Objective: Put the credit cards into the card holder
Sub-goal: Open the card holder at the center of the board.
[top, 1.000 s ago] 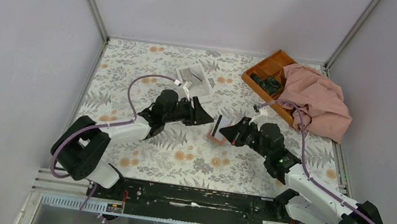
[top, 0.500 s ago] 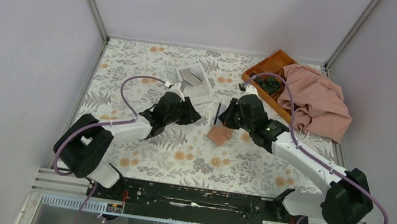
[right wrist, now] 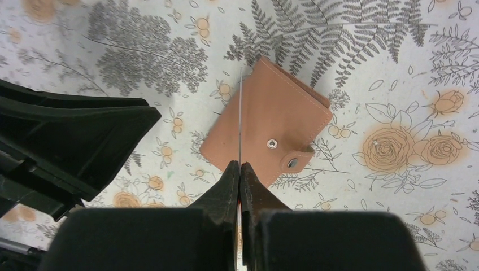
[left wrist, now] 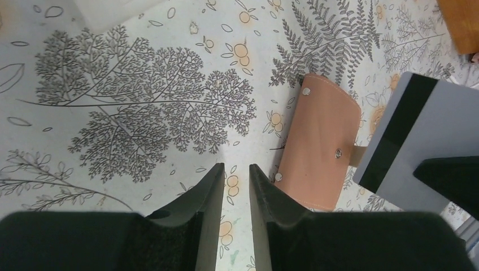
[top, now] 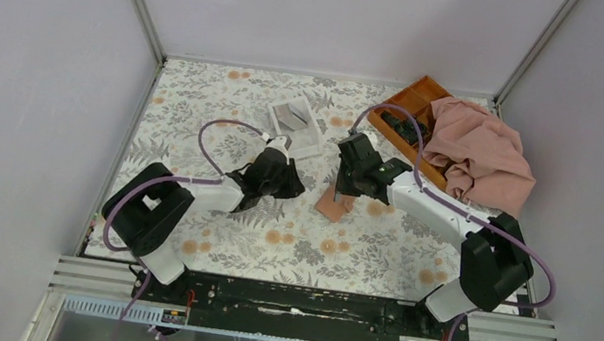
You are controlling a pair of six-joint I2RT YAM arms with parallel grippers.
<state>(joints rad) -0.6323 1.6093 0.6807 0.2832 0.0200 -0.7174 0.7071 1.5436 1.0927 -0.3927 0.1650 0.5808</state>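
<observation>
Credit card (left wrist: 429,130) edge-on in clamped right claw (right wrist: 240,169) over card holder (right wrist: 271,127), left claw (left wrist: 236,169) barely parted, empty.

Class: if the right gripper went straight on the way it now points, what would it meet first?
Most likely the card holder, lying folded on the table: the credit card pinched in the right gripper points edge-on at its left part. How far off is unclear.
</observation>
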